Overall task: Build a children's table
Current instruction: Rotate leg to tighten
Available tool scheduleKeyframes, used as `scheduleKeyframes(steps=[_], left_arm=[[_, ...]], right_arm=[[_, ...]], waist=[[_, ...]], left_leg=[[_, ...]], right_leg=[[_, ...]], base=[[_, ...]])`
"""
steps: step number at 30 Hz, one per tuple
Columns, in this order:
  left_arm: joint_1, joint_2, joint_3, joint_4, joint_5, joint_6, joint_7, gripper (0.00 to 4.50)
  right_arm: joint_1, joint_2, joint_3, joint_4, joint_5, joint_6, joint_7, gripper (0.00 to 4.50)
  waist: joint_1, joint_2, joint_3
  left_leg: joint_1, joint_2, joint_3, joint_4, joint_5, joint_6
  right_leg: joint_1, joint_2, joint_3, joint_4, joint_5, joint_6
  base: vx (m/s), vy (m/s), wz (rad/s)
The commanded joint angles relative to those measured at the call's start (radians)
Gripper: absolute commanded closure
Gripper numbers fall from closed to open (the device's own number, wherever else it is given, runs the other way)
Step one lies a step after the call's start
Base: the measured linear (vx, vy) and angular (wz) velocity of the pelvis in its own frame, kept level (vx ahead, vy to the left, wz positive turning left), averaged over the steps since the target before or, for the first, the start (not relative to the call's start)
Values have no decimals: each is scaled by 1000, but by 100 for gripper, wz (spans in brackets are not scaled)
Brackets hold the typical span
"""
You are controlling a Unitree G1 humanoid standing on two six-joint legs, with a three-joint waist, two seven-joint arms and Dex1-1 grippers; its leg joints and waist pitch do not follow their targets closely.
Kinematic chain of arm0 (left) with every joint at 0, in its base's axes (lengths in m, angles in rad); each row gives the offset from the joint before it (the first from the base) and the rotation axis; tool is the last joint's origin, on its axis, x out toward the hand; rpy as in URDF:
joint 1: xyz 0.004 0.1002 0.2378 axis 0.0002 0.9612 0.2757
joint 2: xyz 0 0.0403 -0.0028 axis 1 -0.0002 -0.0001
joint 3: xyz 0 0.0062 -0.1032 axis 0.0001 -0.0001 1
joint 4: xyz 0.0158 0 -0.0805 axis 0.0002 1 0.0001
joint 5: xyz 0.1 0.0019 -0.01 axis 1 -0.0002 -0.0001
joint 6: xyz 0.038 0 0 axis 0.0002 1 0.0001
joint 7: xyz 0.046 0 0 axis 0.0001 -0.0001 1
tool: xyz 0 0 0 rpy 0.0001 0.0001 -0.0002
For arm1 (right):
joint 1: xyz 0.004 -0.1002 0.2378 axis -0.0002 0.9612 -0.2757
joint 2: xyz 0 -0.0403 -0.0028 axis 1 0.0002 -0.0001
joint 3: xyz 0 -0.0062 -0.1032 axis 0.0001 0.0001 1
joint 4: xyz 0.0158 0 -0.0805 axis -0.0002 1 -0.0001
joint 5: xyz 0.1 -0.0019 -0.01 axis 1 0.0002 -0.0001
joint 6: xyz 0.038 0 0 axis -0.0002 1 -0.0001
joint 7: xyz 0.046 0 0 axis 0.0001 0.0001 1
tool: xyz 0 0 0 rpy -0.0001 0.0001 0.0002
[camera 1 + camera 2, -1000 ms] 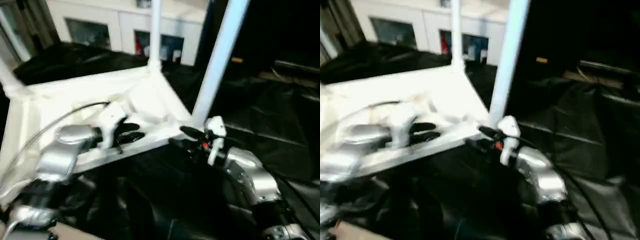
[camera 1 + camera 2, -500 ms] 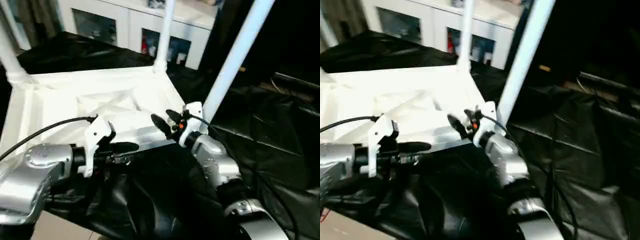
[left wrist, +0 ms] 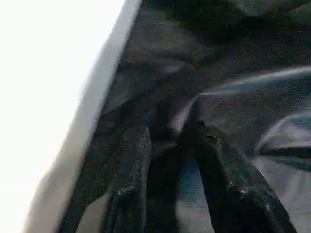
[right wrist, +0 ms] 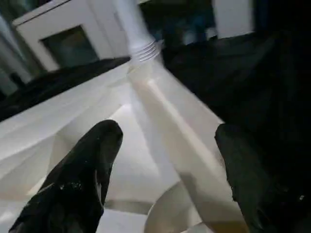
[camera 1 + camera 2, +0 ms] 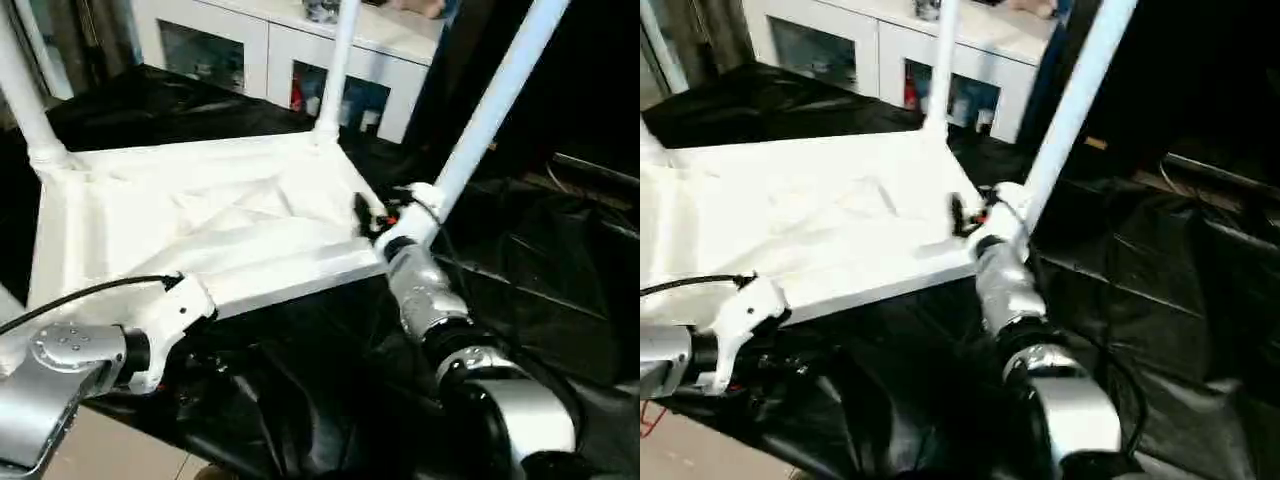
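right wrist view: open fingers (image 4: 87,170) straddle upturned table's (image 5: 200,215) corner.

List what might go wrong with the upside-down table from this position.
The right gripper hangs open at the near-right corner socket beside the tall leg; a swing could knock that leg askew. The tabletop lies on loose black sheeting, so a push could slide it. The left gripper could snag that sheeting.

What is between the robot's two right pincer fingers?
In the right wrist view, the wide-open right pincer has the white plastic table top's ribbed underside and corner rim between its black fingers, touching neither.
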Motion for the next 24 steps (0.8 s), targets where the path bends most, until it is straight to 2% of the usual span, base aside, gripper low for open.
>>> scheduleKeyframes(steps=[1, 4, 5, 7, 10, 11, 15, 16, 17, 20, 21, 22, 23, 24], left_arm=[[16, -2, 14, -6, 8, -21, 28, 275], [29, 0, 28, -13, 1, -28, 39, 275], [37, 3, 32, -18, -2, -32, 44, 275], [50, 0, 46, -25, -6, -43, 52, 275], [82, -7, 76, -40, -18, -77, 56, 275], [88, -8, 81, -41, -19, -84, 57, 275], [141, -22, 130, -40, -36, -147, 81, 275], [141, -22, 130, -40, -36, -147, 81, 275], [151, -24, 146, -36, -42, -155, 83, 275], [181, -21, 188, -22, -52, -189, 83, 275], [193, -19, 199, -17, -51, -206, 81, 275], [216, -15, 211, -9, -48, -234, 76, 275], [225, -13, 215, -8, -47, -244, 74, 275], [270, -10, 239, -1, -47, -288, 67, 275]], right_arm=[[-17, -72, -59, 27, 23, -28, -45, 97], [-28, -103, -75, 51, 26, -44, -45, 97], [-35, -116, -83, 67, 28, -55, -46, 97], [-41, -137, -94, 82, 27, -63, -49, 97], [-45, -172, -108, 98, 28, -72, -50, 97], [-45, -178, -110, 101, 28, -73, -50, 97], [-46, -223, -129, 128, 26, -86, -48, 97], [-46, -223, -129, 128, 26, -86, -48, 97], [-45, -230, -133, 131, 24, -88, -47, 97], [-42, -247, -143, 137, 22, -91, -45, 97], [-40, -251, -144, 138, 22, -92, -45, 97], [-37, -256, -146, 139, 21, -95, -45, 97], [-36, -257, -147, 140, 21, -95, -45, 97], [-30, -264, -151, 142, 22, -99, -44, 97]], waist=[[-4, 31, -60], [3, 29, -63], [5, 23, -63], [10, 21, -63], [11, 21, -63], [11, 11, -63], [12, 17, -62], [10, 15, -61], [11, 16, -62], [9, 15, -61], [11, 18, -60], [12, 21, -59], [9, 22, -58], [10, 22, -59]], left_leg=[[22, 35, -16, -80, -225, -63], [23, 34, -12, -76, -197, -55], [21, 33, -11, -74, -185, -49], [16, 32, -11, -73, -173, -42], [15, 32, -12, -72, -171, -38], [13, 33, -12, -71, -179, -37], [12, 33, -14, -71, -196, -34], [10, 33, -14, -71, -200, -35], [14, 33, -13, -70, -204, -35], [12, 33, -14, -70, -221, -35], [17, 33, -13, -69, -238, -34], [19, 33, -12, -69, -248, -34], [16, 35, -14, -72, -262, -36], [16, 35, -16, -72, -271, -38]], right_leg=[[31, -60, 53, -62, -175, -142], [32, -57, 51, -57, -134, -148], [33, -57, 51, -55, -116, -152], [37, -58, 52, -54, -113, -152], [37, -58, 50, -54, -119, -153], [38, -57, 49, -56, -137, -149], [35, -59, 50, -58, -165, -142], [36, -58, 49, -58, -169, -141], [33, -57, 49, -59, -171, -141], [34, -57, 49, -61, -186, -140], [28, -55, 49, -65, -204, -137], [26, -55, 49, -66, -210, -137], [28, -55, 49, -67, -220, -136], [28, -56, 48, -68, -230, -130]], base=[[0, 0, 0], [0, 0, 0], [0, 0, 0], [0, 0, 0], [0, 0, 0], [0, 0, 0], [0, 0, 0], [0, 0, 0], [0, 0, 0], [0, 0, 0], [0, 0, 0], [0, 0, 0], [0, 0, 0], [0, 0, 0]])
